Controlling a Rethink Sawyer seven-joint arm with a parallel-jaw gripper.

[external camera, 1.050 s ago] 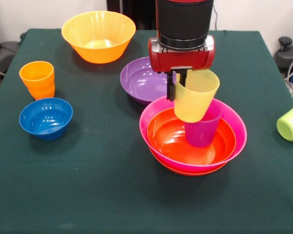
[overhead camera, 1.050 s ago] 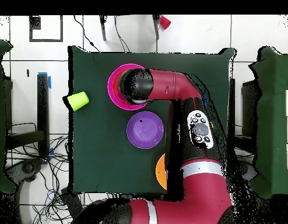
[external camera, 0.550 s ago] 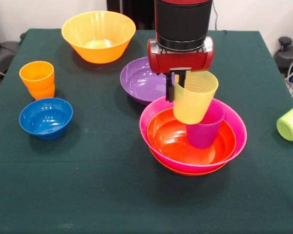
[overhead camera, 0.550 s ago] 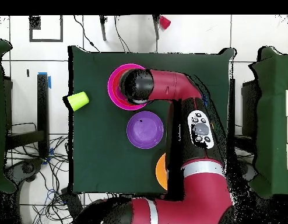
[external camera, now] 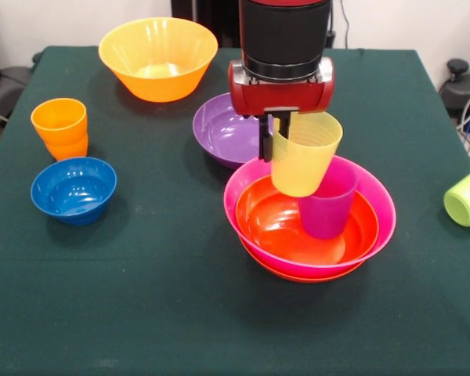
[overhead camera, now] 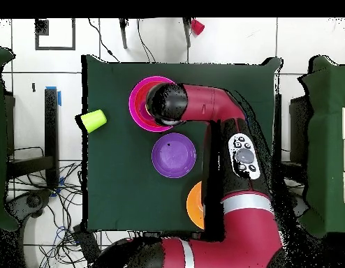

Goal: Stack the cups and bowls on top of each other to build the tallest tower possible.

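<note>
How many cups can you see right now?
5: a yellow cup held by the gripper above the bowls, a purple cup standing in the red bowl, two stacked orange cups at left, a green cup lying at right.

We can read no text, label, brand, number or sign anywhere, neither on the glossy plastic bowls and translucent tumblers nor on the red and black robot arm [overhead camera: 224,112] above the dark green table [external camera: 141,313].
</note>
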